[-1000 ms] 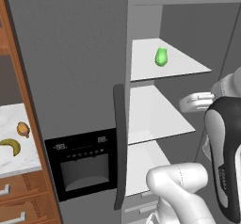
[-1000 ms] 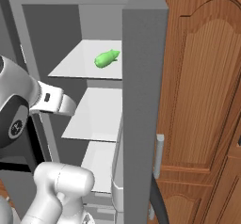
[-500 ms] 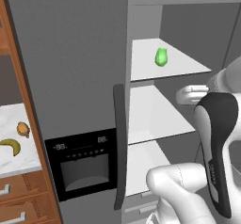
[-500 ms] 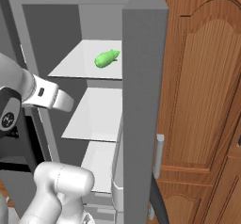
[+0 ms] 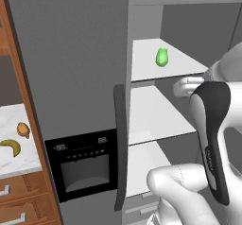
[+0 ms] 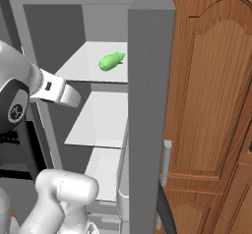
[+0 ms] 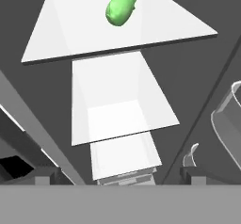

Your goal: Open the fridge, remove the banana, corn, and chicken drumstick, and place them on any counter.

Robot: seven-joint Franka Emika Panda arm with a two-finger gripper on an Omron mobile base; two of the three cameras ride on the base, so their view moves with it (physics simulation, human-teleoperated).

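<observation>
We see our end effector (image 7: 115, 175) with its two finger tips spread wide apart, gripping nothing, looking into the open fridge (image 5: 85, 54). Ahead we count three white shelves (image 7: 117, 119) stacked one above another. One corn (image 7: 121, 6) lies on the nearest, top shelf, alone, well apart from the tips; its long axis runs diagonally across the shelf, and in the right base view its pointed end aims right, toward the open door. On the tabletop (image 5: 19, 160) left of the fridge we count one banana (image 5: 11, 146) and one chicken drumstick (image 5: 23, 130), near each other.
</observation>
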